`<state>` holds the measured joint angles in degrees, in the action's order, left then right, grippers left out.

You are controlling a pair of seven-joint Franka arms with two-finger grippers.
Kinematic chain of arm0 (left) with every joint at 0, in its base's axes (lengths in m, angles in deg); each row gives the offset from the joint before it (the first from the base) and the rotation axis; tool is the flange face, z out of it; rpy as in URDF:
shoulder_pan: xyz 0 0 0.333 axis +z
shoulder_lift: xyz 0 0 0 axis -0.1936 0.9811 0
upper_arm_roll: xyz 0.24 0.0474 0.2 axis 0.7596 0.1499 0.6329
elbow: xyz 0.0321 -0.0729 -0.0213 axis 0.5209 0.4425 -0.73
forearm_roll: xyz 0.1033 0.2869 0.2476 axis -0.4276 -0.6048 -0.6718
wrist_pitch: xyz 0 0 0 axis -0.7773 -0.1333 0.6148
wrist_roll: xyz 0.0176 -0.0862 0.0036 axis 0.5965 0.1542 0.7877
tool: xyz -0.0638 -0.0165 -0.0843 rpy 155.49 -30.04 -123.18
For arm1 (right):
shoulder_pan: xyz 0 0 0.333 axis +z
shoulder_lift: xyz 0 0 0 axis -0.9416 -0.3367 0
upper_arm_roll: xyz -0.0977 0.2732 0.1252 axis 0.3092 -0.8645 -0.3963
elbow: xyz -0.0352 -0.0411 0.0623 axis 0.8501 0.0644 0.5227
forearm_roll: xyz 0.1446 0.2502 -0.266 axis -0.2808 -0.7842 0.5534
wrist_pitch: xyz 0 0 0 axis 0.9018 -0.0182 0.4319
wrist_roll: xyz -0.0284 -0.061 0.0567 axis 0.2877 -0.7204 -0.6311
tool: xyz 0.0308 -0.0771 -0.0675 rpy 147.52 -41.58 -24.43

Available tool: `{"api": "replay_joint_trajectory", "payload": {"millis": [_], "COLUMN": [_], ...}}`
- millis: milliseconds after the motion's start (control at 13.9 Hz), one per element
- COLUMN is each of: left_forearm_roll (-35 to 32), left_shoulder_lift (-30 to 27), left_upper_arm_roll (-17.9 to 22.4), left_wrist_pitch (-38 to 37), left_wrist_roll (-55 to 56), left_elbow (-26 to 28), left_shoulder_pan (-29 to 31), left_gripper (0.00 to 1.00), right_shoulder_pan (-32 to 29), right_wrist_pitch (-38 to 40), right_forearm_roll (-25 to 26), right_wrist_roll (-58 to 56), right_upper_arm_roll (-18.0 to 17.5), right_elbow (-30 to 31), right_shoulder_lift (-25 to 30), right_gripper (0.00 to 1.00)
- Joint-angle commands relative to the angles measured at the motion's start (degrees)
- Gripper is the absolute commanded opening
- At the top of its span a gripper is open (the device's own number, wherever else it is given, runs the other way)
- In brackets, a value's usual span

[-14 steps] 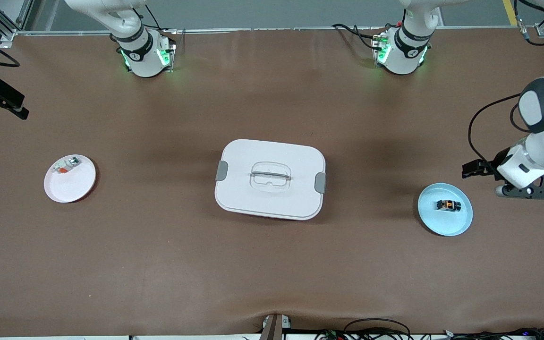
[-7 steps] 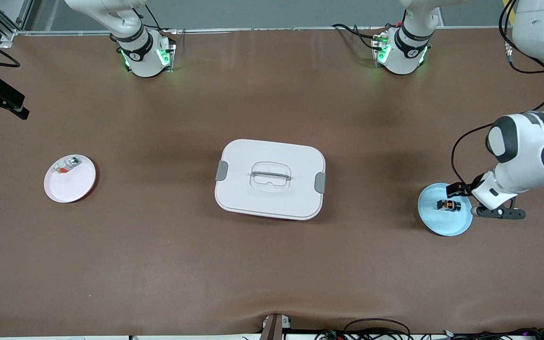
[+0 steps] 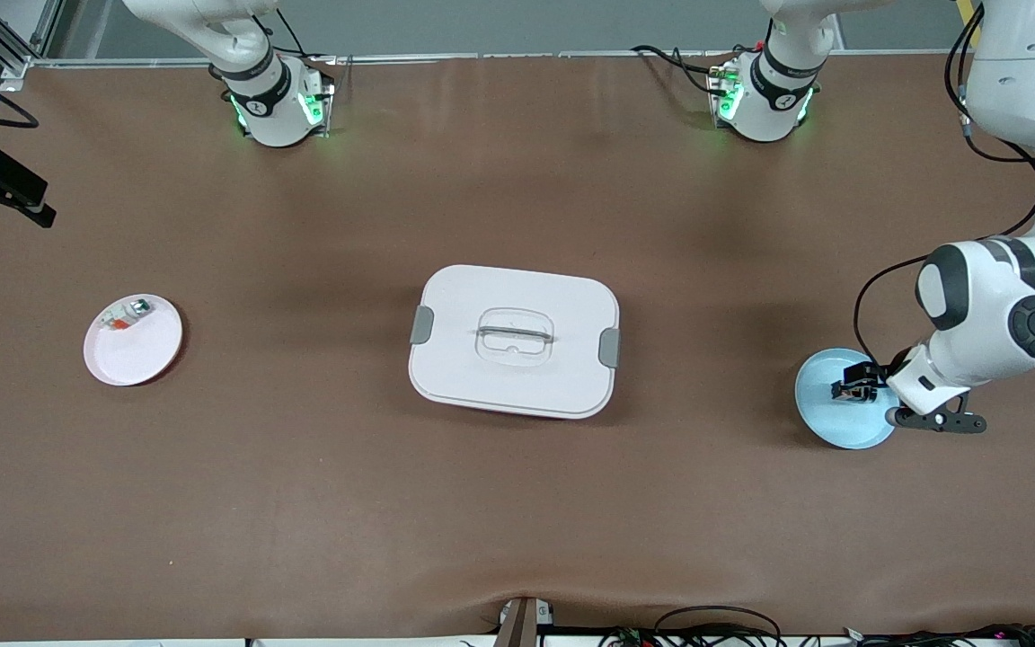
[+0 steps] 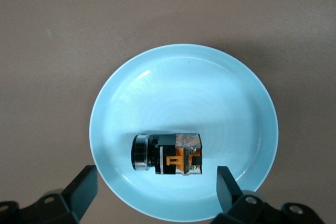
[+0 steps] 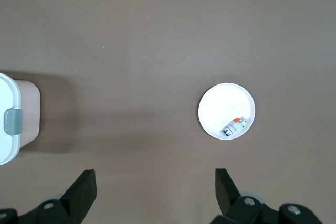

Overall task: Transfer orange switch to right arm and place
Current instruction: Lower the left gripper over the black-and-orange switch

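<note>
The orange switch (image 4: 167,154), a tiny black box with an orange face and a silvery end, lies on its side on the light blue plate (image 4: 184,61). That plate (image 3: 827,424) sits toward the left arm's end of the table. My left gripper (image 3: 857,386) is low over the plate. In the left wrist view the left gripper (image 4: 155,178) is open, with one finger on each side of the switch and clear of it. In the front view the switch (image 3: 844,390) is partly hidden by the fingers. My right gripper (image 5: 155,179) is open and empty, high over bare table, at the left edge of the front view.
A white lidded box (image 3: 514,340) with grey clips stands mid-table, and its corner shows in the right wrist view (image 5: 10,121). A white plate (image 3: 136,352) toward the right arm's end holds a small white-and-orange piece (image 3: 127,314). That plate also shows in the right wrist view (image 5: 220,106).
My left arm has swung in from the table's end and come down, bringing its open gripper over the blue plate and around the switch. The right arm has not visibly moved.
</note>
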<state>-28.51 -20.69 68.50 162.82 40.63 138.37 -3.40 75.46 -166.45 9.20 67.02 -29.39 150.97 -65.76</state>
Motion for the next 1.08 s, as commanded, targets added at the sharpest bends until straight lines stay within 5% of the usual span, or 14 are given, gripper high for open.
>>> {"api": "replay_joint_trajectory", "payload": {"millis": [0, 1010], "left_forearm_roll": [-0.62, -1.06], "left_shoulder_lift": [2.38, 6.42], "left_upper_arm_roll": [-0.25, -0.16], "left_wrist_pitch": [0.13, 2.67], "left_wrist_roll": [-0.33, -0.59], "left_elbow": [-1.70, -1.70], "left_shoulder_pan": [0.50, 0.59], "left_gripper": [1.00, 1.00], "right_shoulder_pan": [0.31, 0.40], "right_wrist_pitch": [0.18, 0.09], "right_forearm_roll": [0.37, 0.37], "right_wrist_roll": [-0.34, -0.34], "right_upper_arm_roll": [-0.04, -0.03], "right_elbow": [0.00, 0.00], "right_shoulder_lift": [0.25, 0.16], "right_gripper": [1.00, 1.00]}}
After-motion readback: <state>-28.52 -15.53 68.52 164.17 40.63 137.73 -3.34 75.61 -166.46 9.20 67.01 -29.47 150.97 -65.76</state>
